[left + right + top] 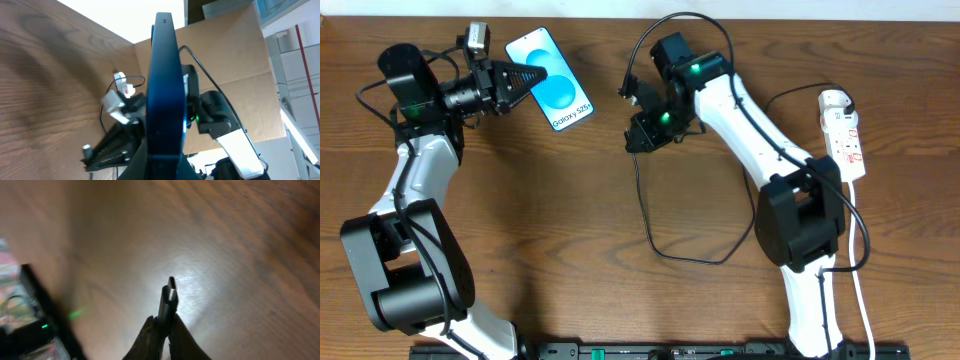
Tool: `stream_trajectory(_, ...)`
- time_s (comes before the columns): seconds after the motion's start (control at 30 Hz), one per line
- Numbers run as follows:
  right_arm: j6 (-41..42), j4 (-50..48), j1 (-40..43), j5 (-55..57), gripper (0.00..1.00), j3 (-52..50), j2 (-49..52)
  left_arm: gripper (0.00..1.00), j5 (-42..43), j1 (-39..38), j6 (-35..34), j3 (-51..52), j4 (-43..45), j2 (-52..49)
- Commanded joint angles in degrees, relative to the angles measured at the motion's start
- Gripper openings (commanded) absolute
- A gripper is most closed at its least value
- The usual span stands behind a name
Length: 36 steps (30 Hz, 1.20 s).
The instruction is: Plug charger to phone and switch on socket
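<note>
- The wooden counter (pixel 570 220) carries everything, my two arms reaching in from its near edge.
- The socket (pixel 845 135), a long white strip with red markings, lies at the far right edge of the counter, well apart from both of my end effectors.
- The charger (pixel 645 215) trails as a thin black loop across the middle of the counter, between my arms.
- The phone (pixel 565 95) sits at the far left with its blue screen facing up. My left end effector (pixel 528 76) is pinched on its edge.
- My right end effector (pixel 162 325) is pressed together on the charger's plug tip (pixel 170 297). The tip sticks out past my fingertips above the bare wood, well apart from the phone.
</note>
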State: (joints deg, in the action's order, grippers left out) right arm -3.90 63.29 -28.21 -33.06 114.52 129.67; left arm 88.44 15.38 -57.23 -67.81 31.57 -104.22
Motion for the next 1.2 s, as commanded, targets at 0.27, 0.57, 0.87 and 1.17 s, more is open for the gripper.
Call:
stream_trajectory(0.27, 11.8, -3.2, -2.3, 11.9, 0.21, -0.7, 6.2, 0.07, 1.6, 0.4, -0.3, -0.1, 0.7, 1.2)
stream_trajectory(0.57, 21.3, -3.1, -2.3, 15.6, 0.37, -0.7, 6.2, 0.07, 1.6, 0.4, -0.3, -0.1, 0.7, 1.2)
stream_trajectory(0.87, 27.6, -2.4, -2.8, 10.0, 0.35, -0.8, 6.3, 0.07, 1.6, 0.4, -0.3, -0.1, 0.7, 1.2)
stream_trajectory(1.17, 33.2, -3.9, -4.2, 10.0, 0.22, -3.2, 6.4, 0.07, 1.6, 0.4, -0.3, -0.1, 0.7, 1.2)
